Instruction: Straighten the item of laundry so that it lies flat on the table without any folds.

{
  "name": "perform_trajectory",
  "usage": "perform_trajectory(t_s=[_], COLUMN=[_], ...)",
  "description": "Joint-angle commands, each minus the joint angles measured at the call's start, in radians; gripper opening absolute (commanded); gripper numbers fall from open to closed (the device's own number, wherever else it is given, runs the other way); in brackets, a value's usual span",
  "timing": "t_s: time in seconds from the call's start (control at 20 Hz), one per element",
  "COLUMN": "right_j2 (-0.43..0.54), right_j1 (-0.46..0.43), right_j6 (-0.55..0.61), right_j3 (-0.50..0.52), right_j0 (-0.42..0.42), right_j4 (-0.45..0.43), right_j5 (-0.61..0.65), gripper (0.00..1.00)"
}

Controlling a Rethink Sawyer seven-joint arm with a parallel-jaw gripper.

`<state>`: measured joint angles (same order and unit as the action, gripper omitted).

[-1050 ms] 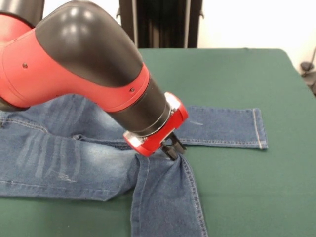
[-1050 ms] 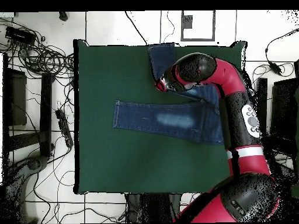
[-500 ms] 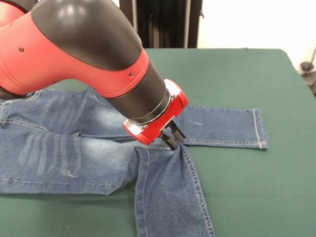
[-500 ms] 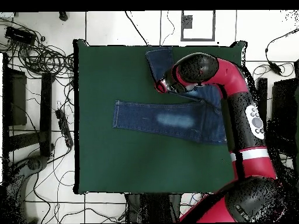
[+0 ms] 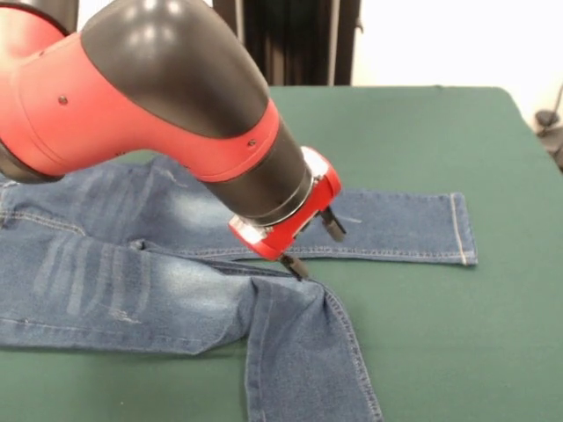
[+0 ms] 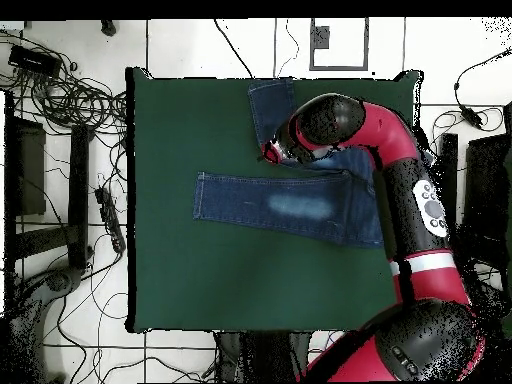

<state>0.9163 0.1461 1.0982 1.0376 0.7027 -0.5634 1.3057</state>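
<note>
The item of laundry is a pair of blue jeans (image 5: 123,281) on the green table (image 5: 422,132). One leg runs straight to a hem (image 5: 459,229) at the right. The other leg (image 5: 303,352) bends at a fold toward the picture's bottom edge. My gripper (image 5: 315,246) hovers open right at that bend, one fingertip (image 5: 296,268) touching the denim by the fold, the other over the straight leg. In the overhead view the gripper (image 6: 268,152) sits between the flat leg (image 6: 270,205) and the bent leg (image 6: 270,105), which reaches the table's top edge.
A black stand (image 5: 286,40) rises behind the table's far edge. Cables (image 6: 70,100) and dark equipment lie on the floor left of the table. Bare green cloth (image 6: 220,285) spreads below the jeans in the overhead view.
The gripper, pinched on the denim at the bend before, has opened and let go of it. The arm has shifted slightly and the bent leg has settled on the table.
</note>
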Motion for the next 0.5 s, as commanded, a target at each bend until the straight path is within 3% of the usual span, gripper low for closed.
perform_trajectory(t_s=[0.05,0.35,0.5], right_j2=[-0.084,-0.086,-0.079], right_j1=[-0.003,0.048,0.068], right_j6=[-0.116,-0.127,-0.093], right_j3=[0.051,-0.071,-0.203], right_j0=[-0.077,-0.115,-0.152], right_j4=[-0.025,0.008,-0.004], right_j5=[0.048,0.225,0.285], gripper=[1.0,1.0,1.0])
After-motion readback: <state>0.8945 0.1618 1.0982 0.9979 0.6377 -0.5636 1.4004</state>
